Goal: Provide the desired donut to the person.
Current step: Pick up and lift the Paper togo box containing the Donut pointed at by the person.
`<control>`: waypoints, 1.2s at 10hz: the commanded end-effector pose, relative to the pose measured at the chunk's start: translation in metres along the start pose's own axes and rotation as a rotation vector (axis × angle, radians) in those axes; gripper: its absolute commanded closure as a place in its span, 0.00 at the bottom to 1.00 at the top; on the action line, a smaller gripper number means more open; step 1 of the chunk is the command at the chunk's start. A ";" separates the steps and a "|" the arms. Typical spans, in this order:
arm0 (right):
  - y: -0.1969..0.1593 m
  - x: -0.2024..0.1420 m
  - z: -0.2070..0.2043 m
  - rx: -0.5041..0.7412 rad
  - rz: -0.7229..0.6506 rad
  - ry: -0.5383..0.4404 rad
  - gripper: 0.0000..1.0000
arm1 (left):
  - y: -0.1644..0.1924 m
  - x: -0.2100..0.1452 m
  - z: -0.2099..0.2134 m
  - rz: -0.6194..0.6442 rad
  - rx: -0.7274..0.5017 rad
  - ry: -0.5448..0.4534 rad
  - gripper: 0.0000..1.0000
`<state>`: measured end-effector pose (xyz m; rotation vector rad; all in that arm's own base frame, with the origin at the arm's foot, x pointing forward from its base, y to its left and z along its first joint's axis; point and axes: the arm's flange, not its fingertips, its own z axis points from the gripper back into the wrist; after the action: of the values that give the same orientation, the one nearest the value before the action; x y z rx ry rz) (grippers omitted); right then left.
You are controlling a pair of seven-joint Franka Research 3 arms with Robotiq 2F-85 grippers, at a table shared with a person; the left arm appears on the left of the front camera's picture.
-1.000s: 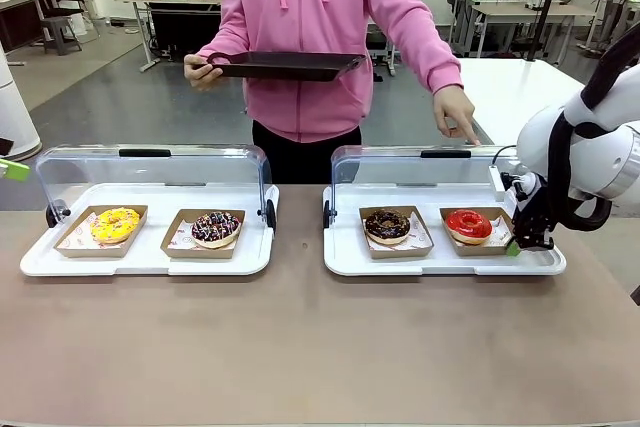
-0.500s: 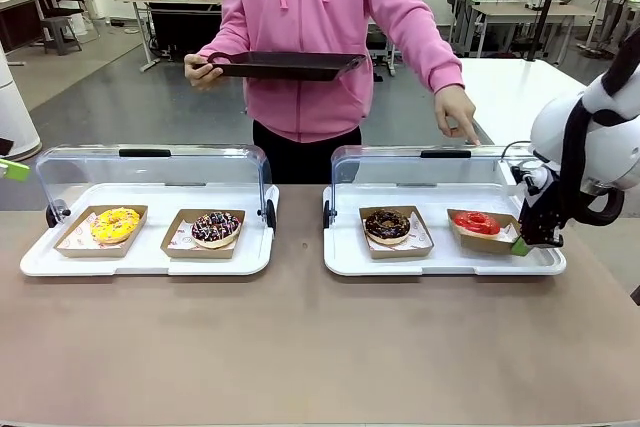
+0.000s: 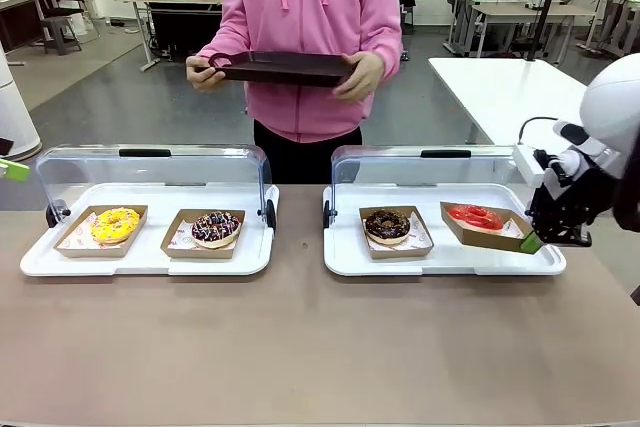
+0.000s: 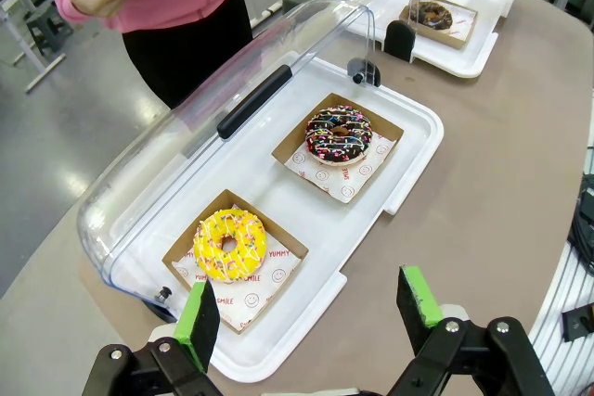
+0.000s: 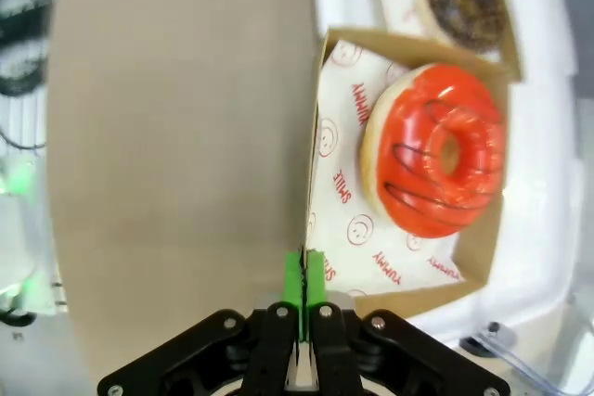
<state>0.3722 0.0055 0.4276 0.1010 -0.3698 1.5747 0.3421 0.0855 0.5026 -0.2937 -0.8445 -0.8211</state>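
Observation:
The person (image 3: 310,7) in a pink hoodie stands at the far side and holds a dark tray (image 3: 285,68) level in both hands. The red-glazed donut (image 3: 475,215) lies in a brown cardboard tray (image 3: 488,234) that is tilted, its right end raised off the right white tray (image 3: 440,262). My right gripper (image 3: 530,242) is shut on that cardboard tray's right edge. In the right wrist view the green pads of the right gripper (image 5: 303,280) pinch the card wall beside the red-glazed donut (image 5: 436,164). My left gripper (image 4: 309,305) hangs open off to the left of the left white tray, holding nothing.
The left white tray (image 3: 140,265) carries a yellow donut (image 3: 115,224) and a chocolate sprinkle donut (image 3: 216,227). A chocolate donut (image 3: 387,225) sits left of the red one. Clear lids (image 3: 150,172) stand open behind both trays. Bare brown tabletop (image 3: 300,347) lies in front.
My right gripper has lifted the red donut's cardboard tray up and to the right, tilting it. The person's pointing hand has gone back to hold the dark tray.

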 end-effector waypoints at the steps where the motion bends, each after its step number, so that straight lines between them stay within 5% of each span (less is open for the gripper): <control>1: 0.047 0.034 0.045 -0.010 0.051 0.029 1.00 | 0.001 -0.002 0.000 -0.012 -0.007 -0.009 0.00; 6: 0.029 0.102 0.129 -0.222 0.143 0.085 1.00 | 0.001 -0.002 0.000 -0.012 -0.007 -0.009 0.00; 8: 0.004 0.107 0.127 -0.255 0.137 0.052 1.00 | 0.001 -0.002 0.000 -0.012 -0.007 -0.009 0.00; 9: 0.037 0.105 0.140 -0.222 0.165 0.054 1.00 | 0.001 -0.002 0.000 -0.012 -0.007 -0.009 0.00; 12: 0.037 0.105 0.140 -0.222 0.165 0.054 1.00 | 0.001 -0.002 0.000 -0.012 -0.007 -0.009 0.00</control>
<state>0.3122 0.0667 0.5850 -0.1336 -0.5379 1.6886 0.3420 0.0855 0.5030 -0.2923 -0.8447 -0.8212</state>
